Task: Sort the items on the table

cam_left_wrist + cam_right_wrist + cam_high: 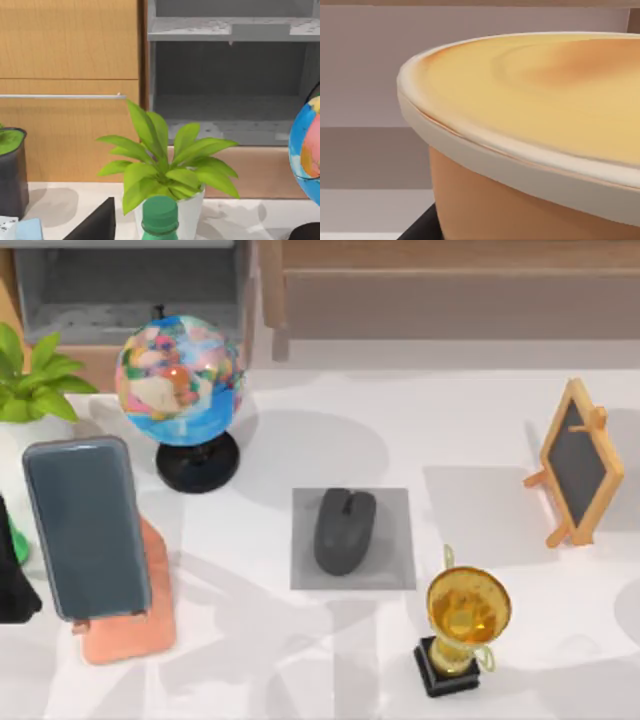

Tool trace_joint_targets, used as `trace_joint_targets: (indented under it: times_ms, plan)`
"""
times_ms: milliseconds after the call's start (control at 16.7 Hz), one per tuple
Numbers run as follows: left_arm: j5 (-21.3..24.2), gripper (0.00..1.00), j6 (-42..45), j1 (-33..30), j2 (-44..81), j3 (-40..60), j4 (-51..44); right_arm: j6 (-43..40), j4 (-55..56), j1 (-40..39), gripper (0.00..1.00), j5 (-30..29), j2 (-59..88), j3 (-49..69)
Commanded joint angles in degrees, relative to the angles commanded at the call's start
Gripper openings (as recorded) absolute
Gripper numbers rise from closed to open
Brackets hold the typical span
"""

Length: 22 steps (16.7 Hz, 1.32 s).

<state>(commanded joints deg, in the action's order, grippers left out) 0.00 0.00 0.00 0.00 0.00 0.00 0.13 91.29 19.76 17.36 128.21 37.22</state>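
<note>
The dark grey mouse [345, 530] lies on a square grey mat [395, 565] at the middle of the white table [480, 440]. The slate-grey smartphone [85, 525] leans on a salmon stand [135, 630] at the left. A black part of my left arm [12, 585] juts in at the table's left edge, just left of the phone. The left wrist view faces a green bottle cap [160, 217] with a leafy plant [165, 165] behind it. The right wrist view sits close against an orange bowl with a cream rim [530, 125].
A colourful globe [178, 380] on a black base stands behind the phone, and its edge [306, 145] shows beside the plant. A gold trophy [465, 620] stands front right of the mouse. A small wooden easel chalkboard [578, 462] is at the right. The potted plant [35, 380] is at the back left.
</note>
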Motion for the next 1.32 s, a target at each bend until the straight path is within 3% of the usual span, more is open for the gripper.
trace_joint_targets:
  times_ms: [1020,1320]
  plan:
    - [0.00,1.00,0.00,0.00,0.00,0.00,0.00,0.19,-2.22,0.10,0.00,0.06,-2.57,-0.27]
    - [0.00,1.00,0.00,0.00,0.00,0.00,0.00,-1.09,-2.85,-0.22,0.00,-6.03,-8.48,3.38]
